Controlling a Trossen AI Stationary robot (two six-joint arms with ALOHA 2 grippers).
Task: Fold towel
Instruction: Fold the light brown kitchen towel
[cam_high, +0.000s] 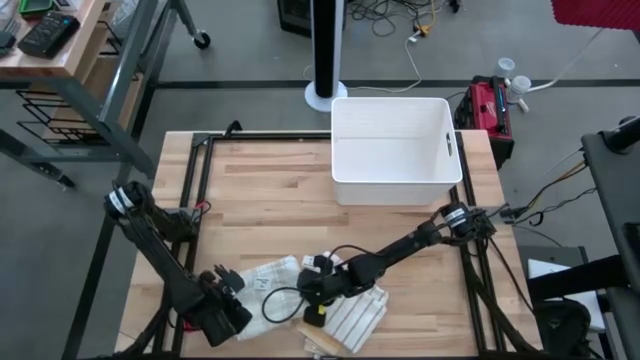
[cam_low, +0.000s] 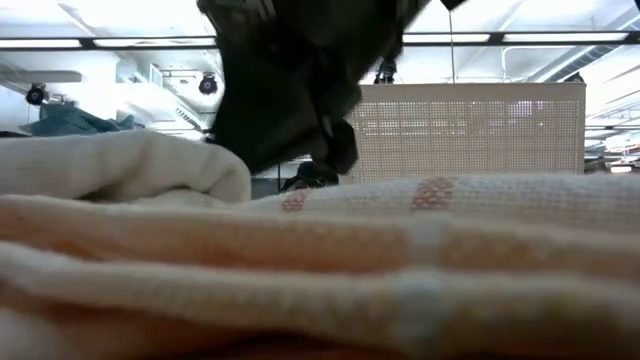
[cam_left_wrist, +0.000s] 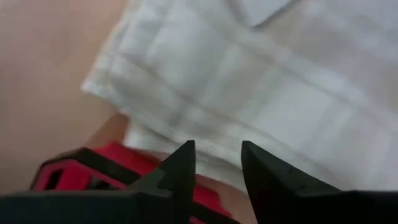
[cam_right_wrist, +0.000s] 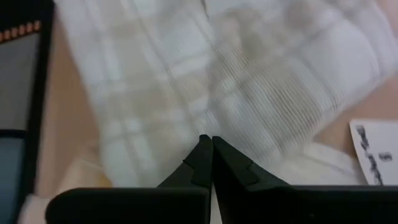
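Down at six o'clock on the bench (cam_high: 270, 190) lies the white towel (cam_high: 345, 310) (faint plaid stripes, bunched in soft folds), close to the near edge. The right gripper (cam_right_wrist: 212, 148) is over it, arm stretched in from three o'clock, jaws pinched fully together with the tips just above the cloth; whether any fabric is caught between them I cannot tell. The left gripper (cam_left_wrist: 217, 162) sits low at seven o'clock beside the towel's edge, jaws narrowly parted, nothing between them, fabric just ahead of the tips. A white bin (cam_high: 393, 150) stands at twelve o'clock, well apart from the towel.
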